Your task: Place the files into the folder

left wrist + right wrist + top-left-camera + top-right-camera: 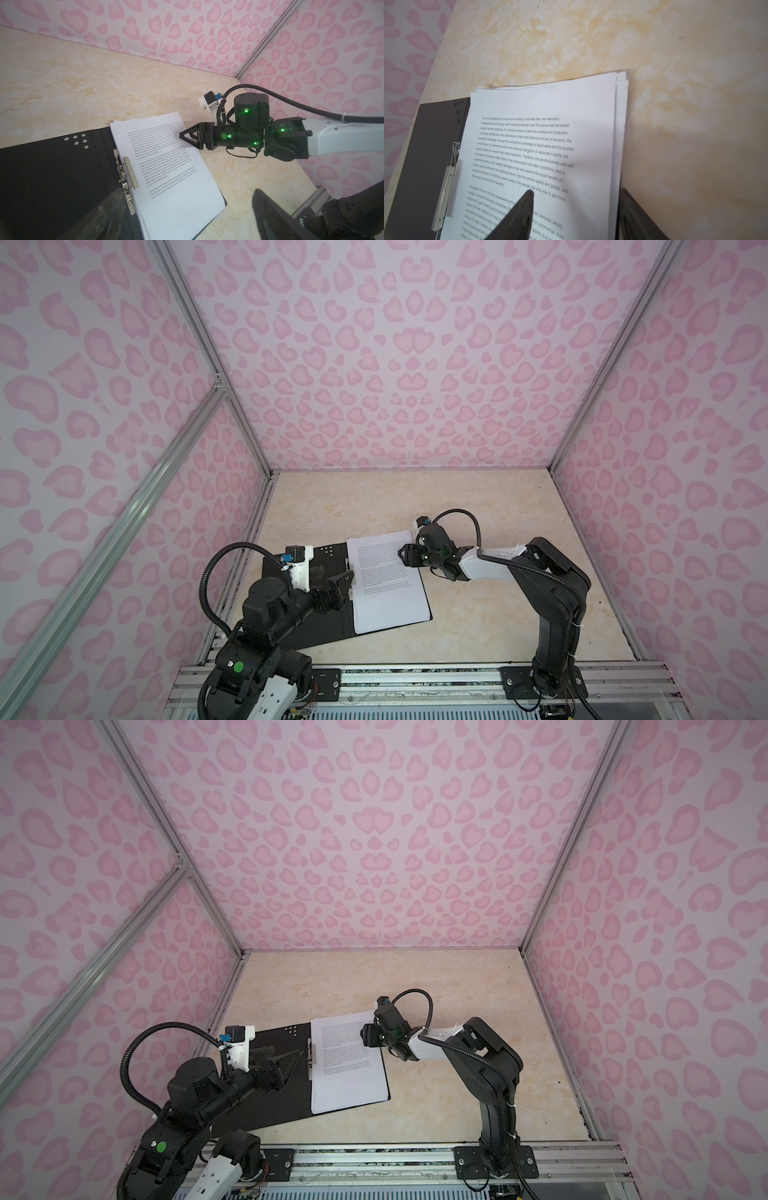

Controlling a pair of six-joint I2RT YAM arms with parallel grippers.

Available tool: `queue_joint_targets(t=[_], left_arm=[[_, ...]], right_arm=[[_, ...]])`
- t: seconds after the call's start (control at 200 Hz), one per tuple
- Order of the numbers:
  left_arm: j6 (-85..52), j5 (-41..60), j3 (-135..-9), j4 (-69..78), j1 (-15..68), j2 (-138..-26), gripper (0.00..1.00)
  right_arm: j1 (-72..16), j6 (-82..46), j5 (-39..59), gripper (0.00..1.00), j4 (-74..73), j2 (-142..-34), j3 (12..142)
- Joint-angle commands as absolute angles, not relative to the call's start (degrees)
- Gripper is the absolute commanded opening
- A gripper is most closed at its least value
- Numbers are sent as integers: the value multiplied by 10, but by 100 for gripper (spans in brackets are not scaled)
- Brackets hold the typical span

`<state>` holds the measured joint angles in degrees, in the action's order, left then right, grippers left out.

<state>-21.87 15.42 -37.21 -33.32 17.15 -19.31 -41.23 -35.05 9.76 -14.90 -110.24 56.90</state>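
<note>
The folder (316, 626) (266, 1102) lies open on the table, its black inside up. The files (386, 585) (349, 1069), a stack of white printed sheets, rest on its right half beside the metal clip (128, 176). The stack's far end overhangs the folder's far edge (546, 104). My left gripper (332, 578) (187, 207) hovers open over the clip and the near part of the stack, holding nothing. My right gripper (403, 553) (576, 192) is open at the stack's right edge. One finger (525, 203) is over the top sheet and the other finger (631, 207) is outside the edge.
Beige marbled table (478, 510) stretches behind and to the right of the folder. Pink patterned walls close in three sides. An aluminium rail (415, 676) with both arm bases runs along the front edge.
</note>
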Motion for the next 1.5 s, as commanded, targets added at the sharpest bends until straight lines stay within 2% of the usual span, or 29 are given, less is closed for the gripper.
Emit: queue_joint_targets(t=[0.0, 0.65, 0.835, 0.93, 1.005, 1.06, 1.075, 1.355, 1.495], left_arm=[[-214, 155, -377, -331, 171, -194, 97], [-218, 145, -379, -336, 171, -210, 97], [-284, 67, -392, -361, 204, -260, 97], [-362, 122, -341, -316, 206, -305, 97], [-406, 107, -294, -278, 207, -341, 97], [-418, 88, -269, -256, 207, -360, 97], [-420, 82, -263, -250, 207, -364, 97], [-418, 66, -218, -148, 207, -505, 97], [-398, 96, -212, -95, 207, -554, 97]], right_arm=[[-415, -340, 84, 65, -135, -1109, 574], [-428, -313, 66, 64, -114, -1119, 595], [-414, -333, 74, 71, -148, -1096, 566], [-404, -330, 85, 76, -142, -1068, 559], [-390, -333, 106, 80, -138, -1045, 549], [-380, -336, 115, 95, -129, -1026, 538], [-377, -337, 117, 97, -126, -1020, 535], [-366, -326, 143, 97, -70, -889, 449], [-367, -314, 158, 97, -46, -822, 409]])
